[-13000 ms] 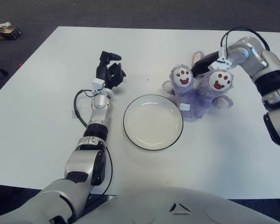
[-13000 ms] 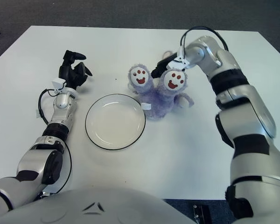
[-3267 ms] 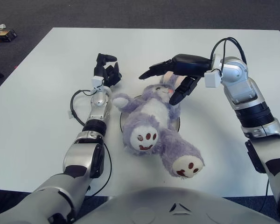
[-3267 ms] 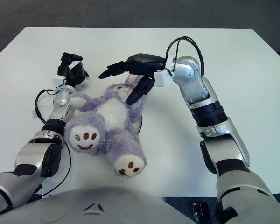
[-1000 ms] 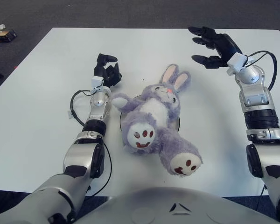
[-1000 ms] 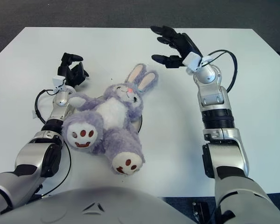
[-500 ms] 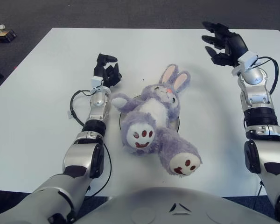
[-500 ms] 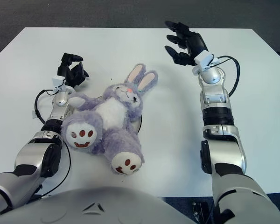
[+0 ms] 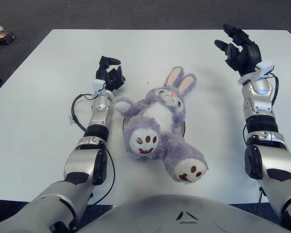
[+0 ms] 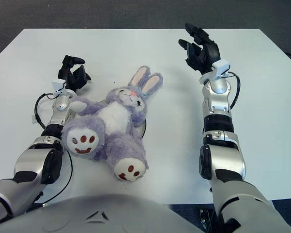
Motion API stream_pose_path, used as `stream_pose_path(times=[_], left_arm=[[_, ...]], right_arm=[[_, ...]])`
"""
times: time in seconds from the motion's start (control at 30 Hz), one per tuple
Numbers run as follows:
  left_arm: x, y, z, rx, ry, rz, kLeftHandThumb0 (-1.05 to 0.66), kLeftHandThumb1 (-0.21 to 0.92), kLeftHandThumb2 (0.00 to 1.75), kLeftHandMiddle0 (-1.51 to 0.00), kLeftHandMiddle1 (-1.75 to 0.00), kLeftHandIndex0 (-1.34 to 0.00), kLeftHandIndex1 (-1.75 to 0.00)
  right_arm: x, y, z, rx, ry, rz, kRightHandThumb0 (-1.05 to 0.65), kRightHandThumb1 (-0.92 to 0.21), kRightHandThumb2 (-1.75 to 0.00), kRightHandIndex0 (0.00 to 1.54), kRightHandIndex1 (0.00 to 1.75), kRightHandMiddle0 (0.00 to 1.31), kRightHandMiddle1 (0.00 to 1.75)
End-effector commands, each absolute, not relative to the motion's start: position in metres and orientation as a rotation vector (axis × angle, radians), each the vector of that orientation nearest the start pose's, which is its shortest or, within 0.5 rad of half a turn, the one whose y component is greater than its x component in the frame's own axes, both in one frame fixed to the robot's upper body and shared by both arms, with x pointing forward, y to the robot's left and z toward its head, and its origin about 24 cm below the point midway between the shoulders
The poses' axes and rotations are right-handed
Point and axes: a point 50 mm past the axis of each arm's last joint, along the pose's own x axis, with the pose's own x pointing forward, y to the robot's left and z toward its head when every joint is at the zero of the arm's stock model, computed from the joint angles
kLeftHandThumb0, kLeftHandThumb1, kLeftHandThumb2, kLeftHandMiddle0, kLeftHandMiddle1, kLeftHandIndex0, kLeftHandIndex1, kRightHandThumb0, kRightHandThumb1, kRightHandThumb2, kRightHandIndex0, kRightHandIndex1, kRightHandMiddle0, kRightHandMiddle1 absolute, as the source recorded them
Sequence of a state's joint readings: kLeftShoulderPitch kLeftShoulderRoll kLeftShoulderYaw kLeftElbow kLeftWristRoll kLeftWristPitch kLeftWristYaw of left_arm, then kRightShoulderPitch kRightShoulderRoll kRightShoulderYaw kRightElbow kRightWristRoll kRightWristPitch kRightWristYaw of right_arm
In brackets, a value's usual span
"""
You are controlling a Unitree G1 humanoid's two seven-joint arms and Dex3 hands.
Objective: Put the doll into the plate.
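A purple plush rabbit doll [image 9: 157,124] lies on its back across the white black-rimmed plate [image 9: 183,127], covering nearly all of it; only slivers of rim show. Its ears point to the far side and its feet toward me. My right hand [image 9: 240,48] is raised at the far right, fingers spread, holding nothing, well away from the doll. My left hand [image 9: 109,75] rests at the far left, just beyond the doll's outstretched arm, fingers curled and empty.
The white table [image 9: 39,107] carries everything; its far edge meets dark carpet. A small object [image 9: 1,35] lies on the floor at the far left. A black cable [image 9: 76,109] loops beside my left forearm.
My right hand let go of the doll, then swung right and back, lifting away. The doll went from beside the plate onto it. My left hand stayed put.
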State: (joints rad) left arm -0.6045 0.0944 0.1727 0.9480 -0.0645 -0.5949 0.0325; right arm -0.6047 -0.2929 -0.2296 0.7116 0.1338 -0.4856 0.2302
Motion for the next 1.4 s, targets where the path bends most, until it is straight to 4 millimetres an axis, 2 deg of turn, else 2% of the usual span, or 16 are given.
stream_pose_path(times=[0.0, 0.07, 0.1, 0.13, 0.17, 0.23, 0.27, 0.3, 0.4, 0.57, 0.77, 0.97, 1.07, 1.23, 1.37], left_arm=[[0.329, 0.178, 0.028, -0.013, -0.136, 0.107, -0.37, 0.73, 0.77, -0.83, -1.75, -0.32, -1.75], [0.329, 0.178, 0.028, -0.016, -0.137, 0.105, -0.37, 0.73, 0.77, -0.82, -1.75, -0.32, -1.75], [0.329, 0.178, 0.028, -0.016, -0.138, 0.105, -0.37, 0.73, 0.76, -0.82, -1.75, -0.32, -1.75], [0.329, 0.178, 0.028, -0.018, -0.139, 0.103, -0.37, 0.74, 0.76, -0.82, -1.75, -0.32, -1.75], [0.329, 0.178, 0.028, -0.020, -0.140, 0.102, -0.37, 0.74, 0.76, -0.82, -1.75, -0.31, -1.75], [0.328, 0.178, 0.027, -0.023, -0.142, 0.099, -0.37, 0.74, 0.75, -0.82, -1.75, -0.31, -1.75], [0.328, 0.178, 0.027, -0.024, -0.143, 0.098, -0.37, 0.74, 0.75, -0.82, -1.75, -0.31, -1.75], [0.327, 0.178, 0.027, -0.026, -0.145, 0.096, -0.37, 0.75, 0.75, -0.82, -1.75, -0.31, -1.75], [0.326, 0.178, 0.027, -0.029, -0.150, 0.092, -0.37, 0.75, 0.74, -0.81, -1.75, -0.31, -1.75], [0.325, 0.178, 0.027, -0.035, -0.159, 0.084, -0.37, 0.76, 0.73, -0.81, -1.75, -0.30, -1.75], [0.323, 0.178, 0.026, -0.039, -0.164, 0.076, -0.37, 0.76, 0.72, -0.80, -1.75, -0.30, -1.75], [0.320, 0.179, 0.024, -0.040, -0.168, 0.073, -0.37, 0.77, 0.72, -0.80, -1.75, -0.30, -1.75], [0.317, 0.180, 0.023, -0.040, -0.173, 0.068, -0.37, 0.77, 0.72, -0.80, -1.75, -0.30, -1.75], [0.314, 0.181, 0.022, -0.041, -0.176, 0.063, -0.37, 0.77, 0.71, -0.80, -1.75, -0.29, -1.75], [0.311, 0.182, 0.022, -0.043, -0.181, 0.053, -0.37, 0.77, 0.71, -0.80, -1.75, -0.29, -1.75]], right_arm=[[0.343, -0.235, 0.116, -0.069, -0.409, -0.020, -0.48, -0.92, -0.73, 0.81, 0.17, 0.55, 0.45], [0.341, -0.236, 0.114, -0.056, -0.410, -0.028, -0.44, -0.92, -0.67, 0.75, 0.44, 0.46, 0.85], [0.340, -0.236, 0.113, -0.053, -0.410, -0.030, -0.41, -0.92, -0.61, 0.69, 0.66, 0.37, 1.17], [0.338, -0.237, 0.112, -0.048, -0.410, -0.033, -0.39, -0.92, -0.58, 0.64, 0.80, 0.31, 1.38], [0.336, -0.239, 0.110, -0.045, -0.411, -0.036, -0.37, -0.92, -0.54, 0.61, 0.96, 0.29, 1.50], [0.332, -0.241, 0.108, -0.042, -0.413, -0.040, -0.36, -0.92, -0.51, 0.57, 1.14, 0.27, 1.59], [0.331, -0.242, 0.108, -0.042, -0.415, -0.040, -0.23, -0.90, -0.48, 0.51, 1.21, 0.28, 1.63], [0.328, -0.243, 0.108, -0.043, -0.419, -0.040, -0.15, -0.89, -0.47, 0.48, 1.25, 0.28, 1.65], [0.321, -0.244, 0.105, -0.044, -0.426, -0.039, -0.06, -0.88, -0.45, 0.45, 1.30, 0.28, 1.67], [0.312, -0.244, 0.097, -0.035, -0.410, -0.055, -0.01, -0.67, -0.78, 0.46, 1.56, 0.29, 1.63], [0.306, -0.243, 0.075, 0.019, -0.327, -0.110, -0.01, -0.52, -1.02, 0.49, 1.70, 0.35, 1.62], [0.301, -0.242, 0.062, 0.067, -0.264, -0.136, -0.01, -0.47, -1.09, 0.50, 1.73, 0.38, 1.62], [0.292, -0.238, 0.057, 0.098, -0.226, -0.141, -0.01, -0.44, -1.16, 0.51, 1.74, 0.36, 1.68], [0.285, -0.234, 0.061, 0.101, -0.209, -0.143, -0.01, -0.42, -1.18, 0.52, 1.71, 0.35, 1.74], [0.279, -0.231, 0.062, 0.073, -0.175, -0.165, -0.01, -0.44, -1.12, 0.58, 1.58, 0.34, 1.74]])
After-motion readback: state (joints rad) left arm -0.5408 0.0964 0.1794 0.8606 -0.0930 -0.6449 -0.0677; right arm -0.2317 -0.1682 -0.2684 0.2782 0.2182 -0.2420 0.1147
